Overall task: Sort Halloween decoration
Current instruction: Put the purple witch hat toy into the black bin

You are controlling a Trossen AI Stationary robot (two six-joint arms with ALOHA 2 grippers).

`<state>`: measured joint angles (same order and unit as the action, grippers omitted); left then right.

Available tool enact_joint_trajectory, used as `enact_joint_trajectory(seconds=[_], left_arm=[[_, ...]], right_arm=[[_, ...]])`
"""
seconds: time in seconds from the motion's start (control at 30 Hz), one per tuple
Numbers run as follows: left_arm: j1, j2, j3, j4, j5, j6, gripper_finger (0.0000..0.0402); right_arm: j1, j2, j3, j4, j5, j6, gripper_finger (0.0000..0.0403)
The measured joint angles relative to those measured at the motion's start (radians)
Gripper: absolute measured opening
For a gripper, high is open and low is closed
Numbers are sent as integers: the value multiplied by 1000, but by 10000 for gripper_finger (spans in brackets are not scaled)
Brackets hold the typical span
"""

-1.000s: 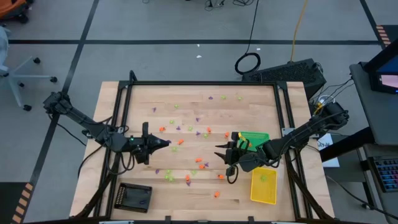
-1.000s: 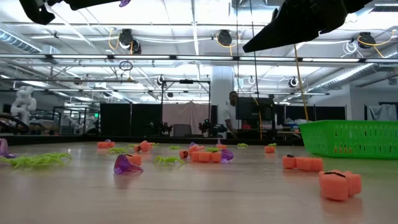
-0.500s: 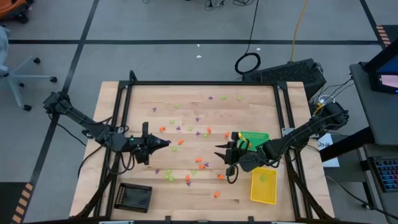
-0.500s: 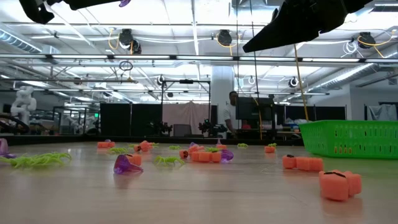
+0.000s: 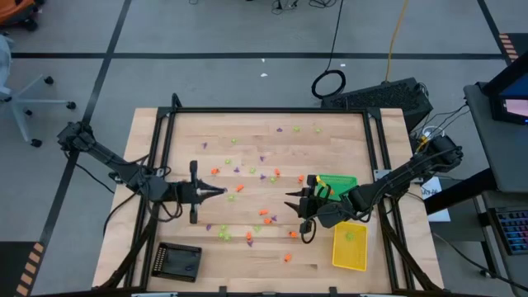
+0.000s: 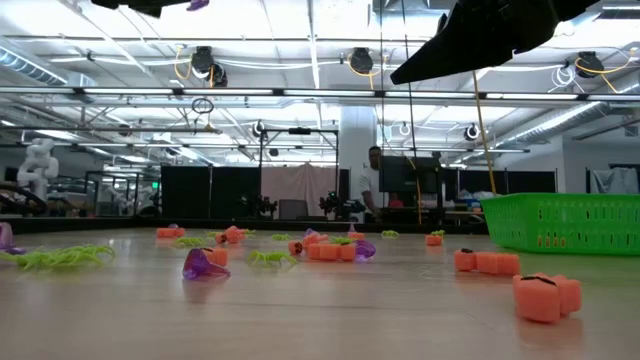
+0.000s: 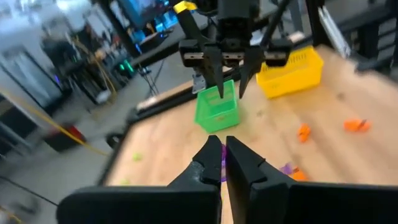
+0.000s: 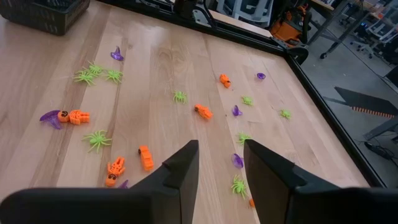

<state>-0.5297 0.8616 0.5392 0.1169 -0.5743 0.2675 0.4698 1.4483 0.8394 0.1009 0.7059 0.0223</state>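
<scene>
Left tool (image 5: 221, 191) of mine is pinched on a purple trinket (image 7: 221, 163), raised over the tabletop (image 5: 346, 124) well apart from the green tray (image 5: 340, 183). Right tool (image 5: 290, 200) hangs just beside that tray, fingers partly apart and empty; remaining trinkets (image 5: 266, 212) lie scattered between both tools.

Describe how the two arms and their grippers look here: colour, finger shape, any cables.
Both arms are black and slender, with jointed links. The left gripper has two thick dark fingers tapering to blunt points. The right gripper has two broad matte black fingers with slanted tips. Black cables loop beside each wrist in the high view.
</scene>
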Motion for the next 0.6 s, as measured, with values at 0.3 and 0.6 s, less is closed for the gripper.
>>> enact_joint_trajectory(seconds=[0.3, 0.6], left_arm=[[-1, 0, 0, -5, 2, -357, 4], [-2, 0, 0, -61, 101, -412, 4]], right_arm=[[0, 0, 0, 0, 0, 0, 116], [0, 0, 0, 0, 0, 0, 116]])
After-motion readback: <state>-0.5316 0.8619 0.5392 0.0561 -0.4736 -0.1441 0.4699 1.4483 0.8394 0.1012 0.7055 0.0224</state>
